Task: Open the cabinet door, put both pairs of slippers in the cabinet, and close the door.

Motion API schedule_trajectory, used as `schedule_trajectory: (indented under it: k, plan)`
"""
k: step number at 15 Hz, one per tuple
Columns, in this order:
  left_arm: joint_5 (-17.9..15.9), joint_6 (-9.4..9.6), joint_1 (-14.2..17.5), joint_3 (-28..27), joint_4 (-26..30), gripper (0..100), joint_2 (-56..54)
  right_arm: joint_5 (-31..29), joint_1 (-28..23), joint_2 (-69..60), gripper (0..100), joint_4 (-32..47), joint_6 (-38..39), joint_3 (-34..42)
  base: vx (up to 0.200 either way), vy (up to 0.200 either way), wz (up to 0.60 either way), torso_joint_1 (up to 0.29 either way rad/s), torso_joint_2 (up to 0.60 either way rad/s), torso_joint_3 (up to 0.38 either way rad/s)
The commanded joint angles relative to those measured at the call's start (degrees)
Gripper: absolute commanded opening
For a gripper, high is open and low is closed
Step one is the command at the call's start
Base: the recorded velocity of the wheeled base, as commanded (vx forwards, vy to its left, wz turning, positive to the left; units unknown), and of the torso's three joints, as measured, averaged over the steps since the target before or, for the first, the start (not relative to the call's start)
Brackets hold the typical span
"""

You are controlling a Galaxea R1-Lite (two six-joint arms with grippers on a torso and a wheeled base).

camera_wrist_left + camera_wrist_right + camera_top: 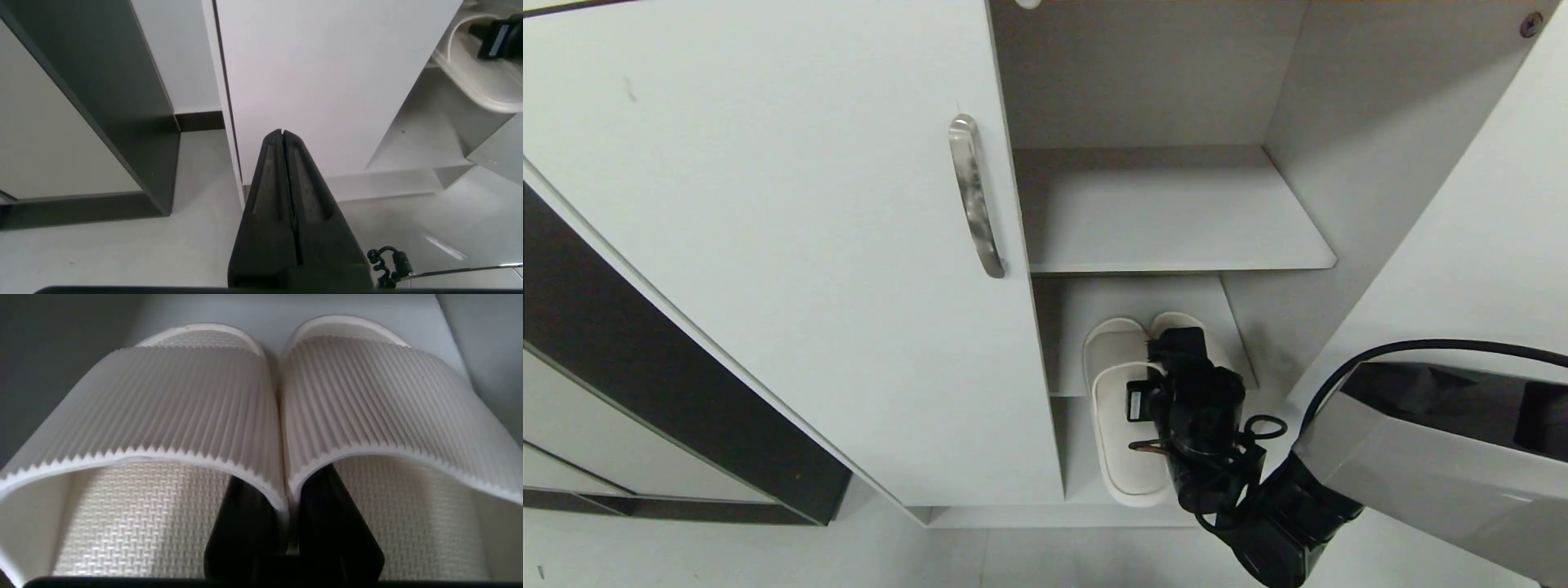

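- Right gripper [288, 539] is clamping onto the pair of slippers [270, 416]; its fingers [245, 531] are tucked under the straps, squeezing the two inner edges together, so there's one slipper on each side of it
- it's holding them low inside the cabinet [1339, 163], toes pointing ahead of the gripper and the wide shelf [1176, 212] sitting above it; can't tell if the soles are resting on anything
- left gripper [282, 143] is pressed shut on nothing, hanging off to the side by the closed door [809, 245]
- my worry: it's only pinching thin ribbed edges, so one slipper could be sliding loose or twisting
- fingers under the straps might be dragging the pair back out on retreat, and heels near the front could be blocking the open door [1486, 229]
- writing: I'm not seeing anything readable
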Motion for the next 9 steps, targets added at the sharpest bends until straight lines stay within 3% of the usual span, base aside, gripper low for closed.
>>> schedule_trajectory:
  k: [1, 9]
  plan:
    - [0.0, -0.01, -0.01, 0.01, -0.01, 0, 0.09, 0.41, -1.76, 1.02, 0, 1.96, -0.02, -3.59, 0.0, 0.0, 0.0, 0.0, 0.0, 0.0]
    - [0.0, -0.36, -0.01, 0.01, -0.01, 0, 0.09, 2.69, -5.62, 5.42, 0, 14.44, -0.02, -21.25, 0.0, 0.0, 0.0, 0.0, 0.0, 0.0]
